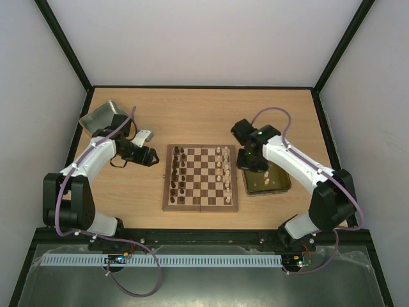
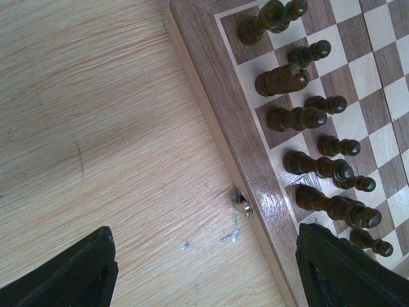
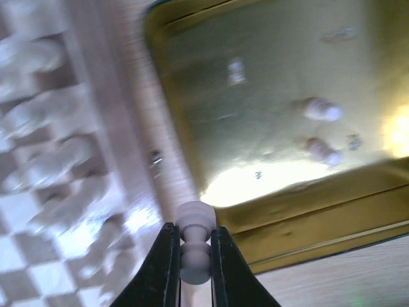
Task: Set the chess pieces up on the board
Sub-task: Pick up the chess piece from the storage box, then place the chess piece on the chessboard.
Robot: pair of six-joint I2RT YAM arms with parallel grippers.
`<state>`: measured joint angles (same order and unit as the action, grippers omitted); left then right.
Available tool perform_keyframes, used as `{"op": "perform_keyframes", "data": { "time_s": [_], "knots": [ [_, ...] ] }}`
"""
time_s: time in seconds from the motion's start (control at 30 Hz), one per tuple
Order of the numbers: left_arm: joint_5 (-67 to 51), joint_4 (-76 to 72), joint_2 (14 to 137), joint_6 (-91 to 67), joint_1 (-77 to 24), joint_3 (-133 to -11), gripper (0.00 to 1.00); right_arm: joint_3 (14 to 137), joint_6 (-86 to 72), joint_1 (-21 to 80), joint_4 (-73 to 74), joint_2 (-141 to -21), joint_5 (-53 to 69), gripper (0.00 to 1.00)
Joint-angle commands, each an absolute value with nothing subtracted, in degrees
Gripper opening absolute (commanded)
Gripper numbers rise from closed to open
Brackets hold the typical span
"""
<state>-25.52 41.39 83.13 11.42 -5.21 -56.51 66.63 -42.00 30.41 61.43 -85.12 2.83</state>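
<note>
Right fingers (image 3: 166, 265) closed on a pale pawn (image 3: 195, 238). We see them clamped on its round head, with the base standing clear past the tips. The pawn sits upright between them. We judge it is held by the head so it can be set down upright on a square.

Behind the right fingers and off to one side lies the yellow-sided tray (image 3: 307, 211). Its near rim passes just beyond the pawn's base. Two more pale pieces (image 3: 321, 110) lie on their sides on the tray floor, well apart from the fingers. To the other side of the fingers is the board (image 3: 83, 128), blurred in the wrist view. We make out rows of pale pieces there but cannot tell the empty squares from this view.

Left fingers (image 2: 70, 275) spread wide, nothing between them. Under the gap is bare tabletop (image 2: 96, 128) and the board's border with a small metal clasp (image 2: 241, 203). Dark pieces (image 2: 300, 118) stand in two rows just past the far finger.

From overhead, the pale pieces (image 1: 225, 169) fill much of the side of the board nearest the right fingers. We judge the pawn belongs there.
</note>
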Motion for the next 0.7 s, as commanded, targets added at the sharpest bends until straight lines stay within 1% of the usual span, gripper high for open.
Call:
{"op": "perform_keyframes", "data": {
  "time_s": [0.0, 0.13, 0.3, 0.67],
  "knots": [
    [-26.32, 41.31, 83.67, 12.14, -5.41, -55.77, 0.77, 70.97, -47.86, 38.77, 65.46, -85.38, 4.50, 0.03],
    [-26.21, 41.34, 83.67, 12.07, -5.36, -55.82, 0.77, 73.84, -51.69, 45.54, 63.73, -88.43, 5.11, 0.03],
    [-26.06, 41.33, 83.61, 12.05, -5.36, -55.88, 0.77, 77.27, -53.03, 51.66, 62.20, -93.56, 5.54, 0.03],
    [-26.23, 41.32, 83.76, 12.13, -5.36, -55.80, 0.77, 71.55, -53.27, 52.67, 55.52, -97.56, 6.86, 0.04]
  ]
}}
